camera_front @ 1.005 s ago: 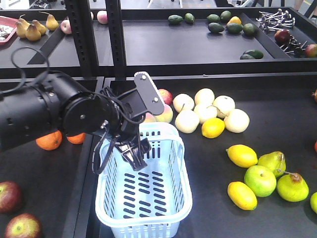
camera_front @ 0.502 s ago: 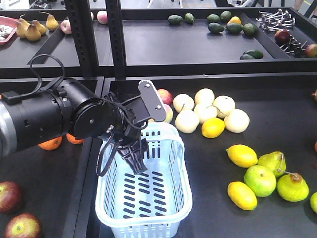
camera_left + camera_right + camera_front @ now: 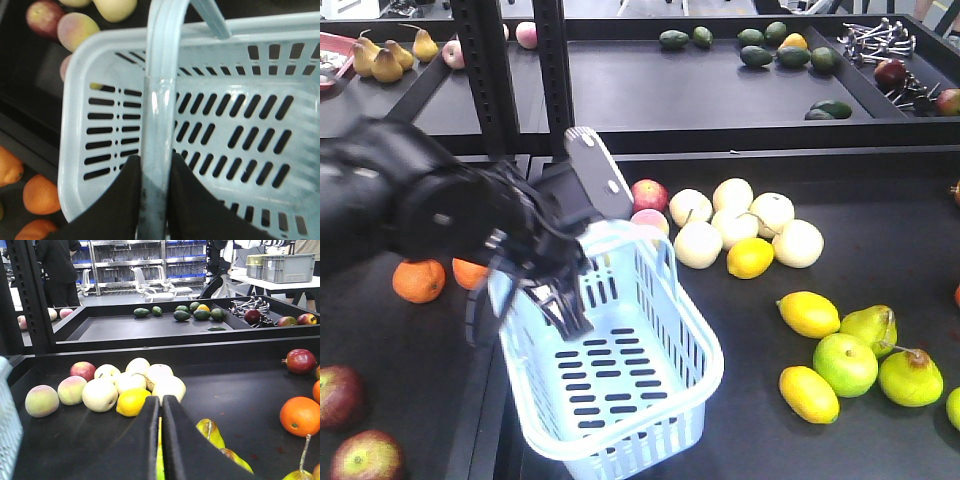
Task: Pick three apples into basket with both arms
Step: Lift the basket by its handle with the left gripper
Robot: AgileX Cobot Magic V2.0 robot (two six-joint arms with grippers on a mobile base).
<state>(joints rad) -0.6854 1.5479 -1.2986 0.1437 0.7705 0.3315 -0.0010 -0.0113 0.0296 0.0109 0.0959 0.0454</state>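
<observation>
My left gripper [image 3: 563, 308] is shut on the hinged handle [image 3: 159, 75] of the pale blue basket [image 3: 620, 440], which hangs tilted with nothing inside; the dark fingers [image 3: 127, 200] pinch the handle from both sides above the slotted bottom [image 3: 240, 135]. Two dark red apples [image 3: 335, 395] [image 3: 365, 458] lie at the lower left, apart from the basket. Another red apple [image 3: 650, 193] sits just behind the basket, seen too in the right wrist view [image 3: 83, 370]. My right gripper [image 3: 161, 401] is shut on nothing, low over the right tray; it is out of the front view.
Oranges [image 3: 418, 281] lie left of the basket. Pale round fruits and a lemon [image 3: 750, 258] cluster behind it; lemons and green pears [image 3: 845, 363] lie to its right. Black uprights [image 3: 485, 70] stand behind my left arm. A dark red apple [image 3: 301, 360] and an orange [image 3: 300, 416] sit far right.
My left arm has swung left and up with the basket's handle in its grip. The basket has risen, tilted and turned so its near end points right.
</observation>
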